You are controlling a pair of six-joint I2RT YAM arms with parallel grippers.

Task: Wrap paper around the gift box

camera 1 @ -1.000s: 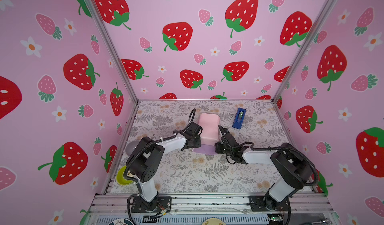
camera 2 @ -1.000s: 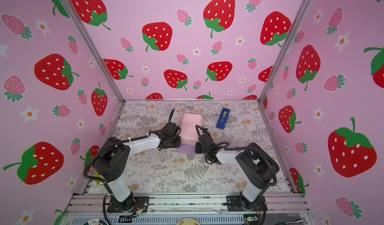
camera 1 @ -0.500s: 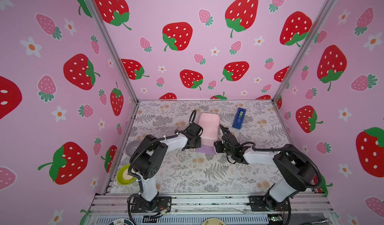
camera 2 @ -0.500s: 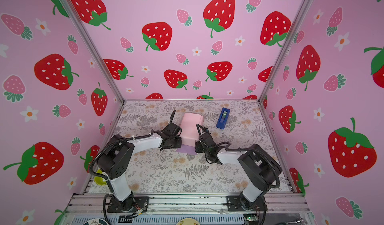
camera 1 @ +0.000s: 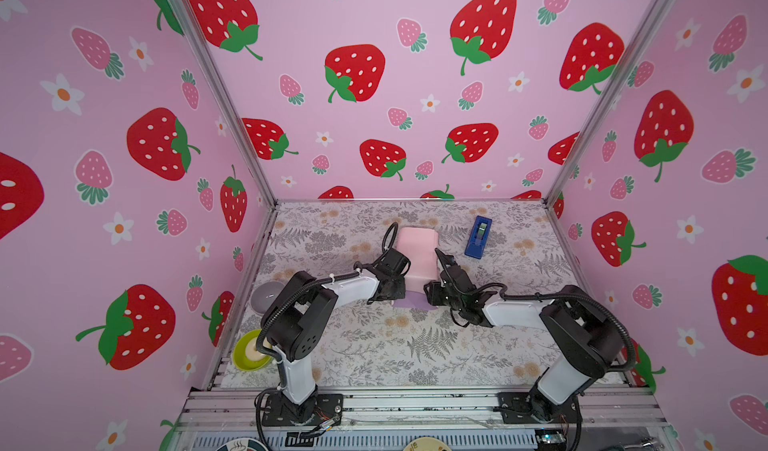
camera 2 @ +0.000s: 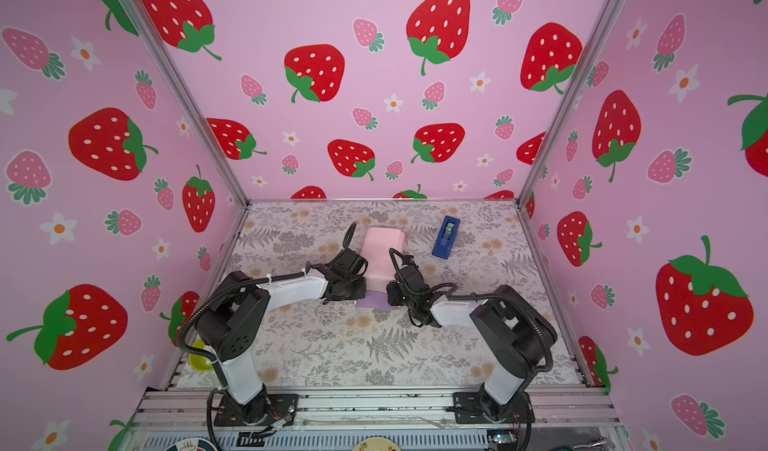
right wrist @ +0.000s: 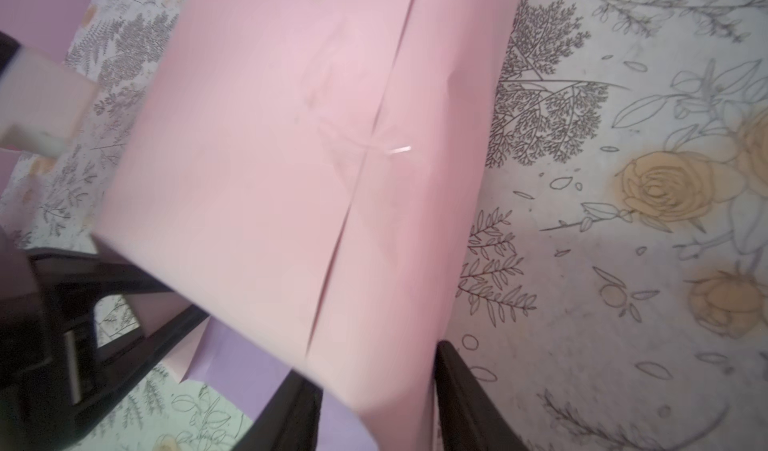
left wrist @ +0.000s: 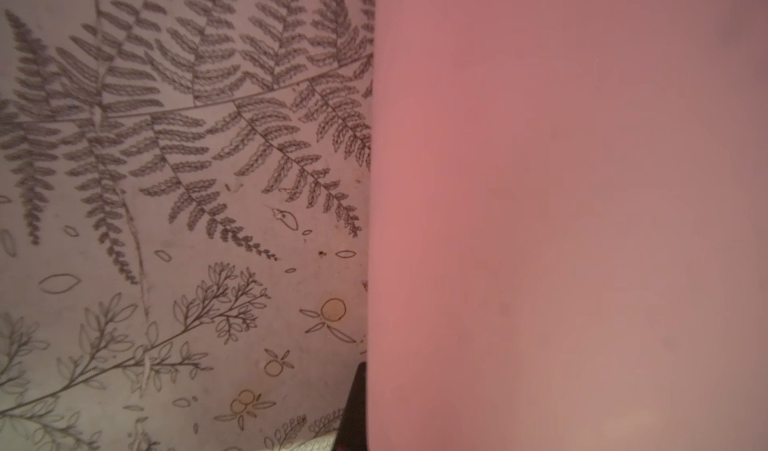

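Since a second ago the right fingers [camera 1: 430, 294] are spreading apart and the left fingers [camera 1: 400, 289] are squeezing fully together, while the arms are barely shifting.

So the paper [camera 1: 417, 257] is sitting folded into a pink, boxy bundle around the middle of the table [camera 1: 415, 345], a bit toward the far edge, and it's showing in both top views. A lilac flap [camera 1: 409, 304] is lying flat on the table at the bundle's near end. The box itself is staying hidden under the paper.

Left fingers are working at the bundle's near left corner. In the left wrist view one dark finger [left wrist: 353, 411] is lying right against the pink sheet, which is covering the other one, so they're looking clamped on the paper.

Right fingers are standing partly open at the near right corner. In the right wrist view the bundle's lower end is hanging between them, and I can't tell if they're touching it.

A blue tape dispenser [camera 1: 478, 237] is lying near the bundle, toward the far right corner.
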